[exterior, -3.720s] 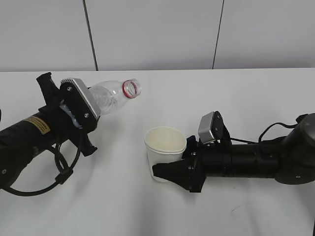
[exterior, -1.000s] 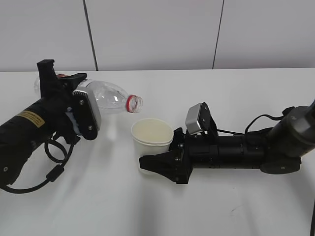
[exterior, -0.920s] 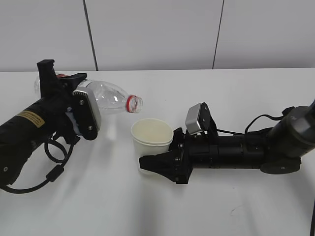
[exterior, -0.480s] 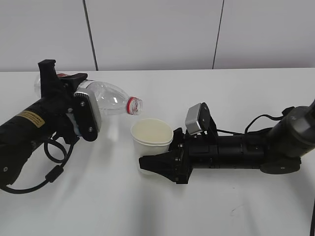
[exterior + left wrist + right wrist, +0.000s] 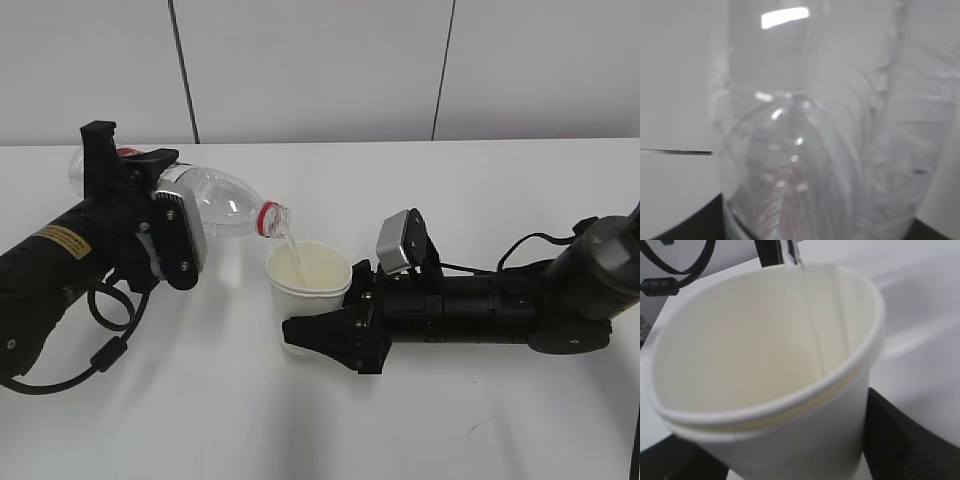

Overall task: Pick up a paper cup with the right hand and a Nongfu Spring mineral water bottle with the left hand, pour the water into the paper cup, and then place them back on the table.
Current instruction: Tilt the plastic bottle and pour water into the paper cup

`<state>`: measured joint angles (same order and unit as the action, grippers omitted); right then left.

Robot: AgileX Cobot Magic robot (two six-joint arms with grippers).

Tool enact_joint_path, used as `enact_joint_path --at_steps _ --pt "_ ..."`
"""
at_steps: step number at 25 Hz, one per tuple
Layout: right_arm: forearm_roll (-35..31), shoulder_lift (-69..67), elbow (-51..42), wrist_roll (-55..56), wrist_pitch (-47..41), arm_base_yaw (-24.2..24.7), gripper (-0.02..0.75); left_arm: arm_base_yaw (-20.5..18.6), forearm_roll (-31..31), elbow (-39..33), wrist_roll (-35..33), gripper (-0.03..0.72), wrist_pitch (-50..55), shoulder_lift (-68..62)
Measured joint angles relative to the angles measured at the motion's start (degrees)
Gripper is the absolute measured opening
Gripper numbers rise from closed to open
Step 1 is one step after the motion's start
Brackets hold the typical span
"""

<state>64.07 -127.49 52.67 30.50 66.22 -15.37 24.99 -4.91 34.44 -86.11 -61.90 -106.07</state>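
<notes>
My left gripper is shut on the clear water bottle and holds it nearly flat, tipped mouth-down to the right. Its red neck ring sits just above the rim of the paper cup. A thin stream of water runs from the mouth into the cup. My right gripper is shut on the off-white cup and holds it upright just above the white table. The bottle fills the left wrist view, blurred. The cup fills the right wrist view, with the stream falling inside its far wall.
A looping black cable hangs under the left arm. A small dark scratch mark lies on the table at the front right. A grey panelled wall stands behind the table's far edge.
The bottle has tipped a little further mouth-down and lowered to the cup's rim. Water now streams into the cup. The right gripper and cup have stayed still since one second ago.
</notes>
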Motion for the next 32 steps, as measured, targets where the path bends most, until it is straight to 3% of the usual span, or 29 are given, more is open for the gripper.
enact_joint_path --at_steps 32 --pt "0.19 0.0 0.0 0.0 -0.09 0.0 0.528 0.0 0.0 0.0 -2.89 0.322 -0.43 0.0"
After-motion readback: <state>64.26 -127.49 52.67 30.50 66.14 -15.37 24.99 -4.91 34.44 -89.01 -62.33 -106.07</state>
